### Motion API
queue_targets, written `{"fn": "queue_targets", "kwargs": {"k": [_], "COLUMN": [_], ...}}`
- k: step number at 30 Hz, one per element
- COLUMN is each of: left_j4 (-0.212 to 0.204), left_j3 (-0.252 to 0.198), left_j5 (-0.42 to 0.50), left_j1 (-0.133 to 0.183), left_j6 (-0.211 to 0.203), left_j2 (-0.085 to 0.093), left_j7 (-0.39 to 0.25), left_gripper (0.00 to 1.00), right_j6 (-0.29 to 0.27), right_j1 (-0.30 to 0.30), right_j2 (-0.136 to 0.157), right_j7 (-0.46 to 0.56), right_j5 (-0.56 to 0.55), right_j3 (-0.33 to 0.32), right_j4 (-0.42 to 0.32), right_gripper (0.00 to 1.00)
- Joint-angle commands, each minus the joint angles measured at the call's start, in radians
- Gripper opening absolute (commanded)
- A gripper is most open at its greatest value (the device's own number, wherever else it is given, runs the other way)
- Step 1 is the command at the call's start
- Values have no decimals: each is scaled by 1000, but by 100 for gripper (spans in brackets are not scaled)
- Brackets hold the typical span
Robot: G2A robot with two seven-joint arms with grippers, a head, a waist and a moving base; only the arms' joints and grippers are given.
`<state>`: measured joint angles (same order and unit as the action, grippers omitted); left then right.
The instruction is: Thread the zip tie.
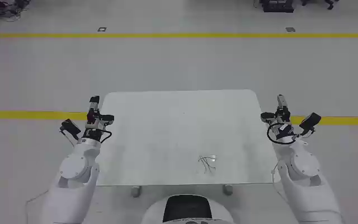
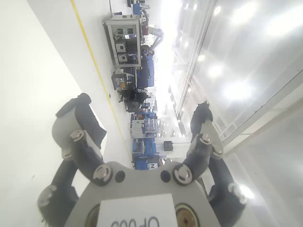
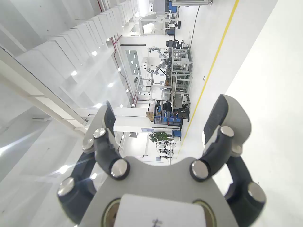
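The threading looked unstarted: the zip tie [image 1: 207, 163] lay untouched on the counter [image 1: 168, 123], near and right of centre, while the left end effector [image 2: 143, 101] and right end effector [image 3: 163, 109] hung wide and empty off the counter's sides.

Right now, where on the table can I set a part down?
The table is bare across its far half and its left side, up to the left tool beside that edge. Only crowded patch: the zip ties, near the front edge right of centre. The right tool hangs off the right edge.
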<state>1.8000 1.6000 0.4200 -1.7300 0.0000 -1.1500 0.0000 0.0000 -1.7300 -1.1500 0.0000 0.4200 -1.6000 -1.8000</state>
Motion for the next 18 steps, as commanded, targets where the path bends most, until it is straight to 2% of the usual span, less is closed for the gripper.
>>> {"fn": "queue_targets", "kwargs": {"k": [1, 2, 3, 4, 5, 8, 9, 10, 11, 12, 13, 14, 15, 16, 17, 18], "left_j4": [0, 0, 0, 0, 0, 0, 0, 0, 0, 0, 0, 0, 0, 0, 0, 0], "left_j3": [0, 0, 0, 0, 0, 0, 0, 0, 0, 0, 0, 0, 0, 0, 0, 0], "left_j5": [0, 0, 0, 0, 0, 0, 0, 0, 0, 0, 0, 0, 0, 0, 0, 0], "left_j1": [0, 0, 0, 0, 0, 0, 0, 0, 0, 0, 0, 0, 0, 0, 0, 0], "left_j6": [0, 0, 0, 0, 0, 0, 0, 0, 0, 0, 0, 0, 0, 0, 0, 0], "left_j2": [0, 0, 0, 0, 0, 0, 0, 0, 0, 0, 0, 0, 0, 0, 0, 0], "left_j7": [0, 0, 0, 0, 0, 0, 0, 0, 0, 0, 0, 0, 0, 0, 0, 0], "left_gripper": [78, 100, 78, 78, 100, 100, 100, 78, 78, 78, 78, 100, 78, 100, 100, 78], "right_j6": [0, 0, 0, 0, 0, 0, 0, 0, 0, 0, 0, 0, 0, 0, 0, 0], "right_j1": [0, 0, 0, 0, 0, 0, 0, 0, 0, 0, 0, 0, 0, 0, 0, 0], "right_j2": [0, 0, 0, 0, 0, 0, 0, 0, 0, 0, 0, 0, 0, 0, 0, 0], "right_j7": [0, 0, 0, 0, 0, 0, 0, 0, 0, 0, 0, 0, 0, 0, 0, 0], "right_j5": [0, 0, 0, 0, 0, 0, 0, 0, 0, 0, 0, 0, 0, 0, 0, 0], "right_j3": [0, 0, 0, 0, 0, 0, 0, 0, 0, 0, 0, 0, 0, 0, 0, 0], "right_j4": [0, 0, 0, 0, 0, 0, 0, 0, 0, 0, 0, 0, 0, 0, 0, 0], "right_gripper": [100, 78, 100, 78, 100, 100, 78, 100, 78, 100, 100, 100, 78, 78, 100, 100]}}
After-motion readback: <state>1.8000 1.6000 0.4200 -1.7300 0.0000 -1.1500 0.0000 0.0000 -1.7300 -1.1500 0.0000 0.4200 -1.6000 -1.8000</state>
